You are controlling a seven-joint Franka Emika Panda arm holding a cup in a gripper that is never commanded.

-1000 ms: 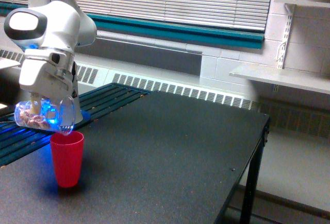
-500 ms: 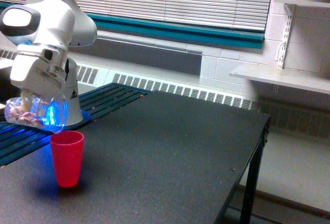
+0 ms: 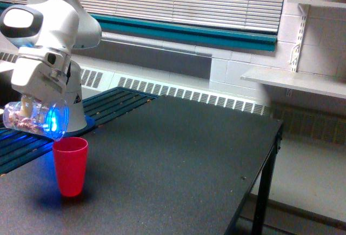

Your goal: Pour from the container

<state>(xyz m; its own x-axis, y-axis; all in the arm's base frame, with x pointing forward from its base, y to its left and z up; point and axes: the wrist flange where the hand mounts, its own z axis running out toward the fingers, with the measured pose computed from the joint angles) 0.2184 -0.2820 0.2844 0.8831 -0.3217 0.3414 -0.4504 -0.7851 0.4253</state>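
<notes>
In the exterior view my gripper (image 3: pixel 33 104) is shut on the container (image 3: pixel 34 119), a clear plastic cup lying nearly on its side with its wide mouth turned to the view's right. Pinkish-brown bits rest in its closed end, lit by a blue glow. The mouth hangs just above and slightly left of a red cup (image 3: pixel 70 166), which stands upright on the dark table (image 3: pixel 173 159). The fingers are mostly hidden behind the white hand and the container.
The arm's white base (image 3: pixel 75 111) stands on a slatted blue-green platform (image 3: pixel 108 102) at the view's left. The table's right edge and a leg (image 3: pixel 263 192) drop off to the floor. A radiator and blinds line the back wall; a shelf (image 3: pixel 294 81) sits at right.
The hand and the container have shifted to the view's left and slightly up, but the mouth is still above the red cup. The red cup has not moved.
</notes>
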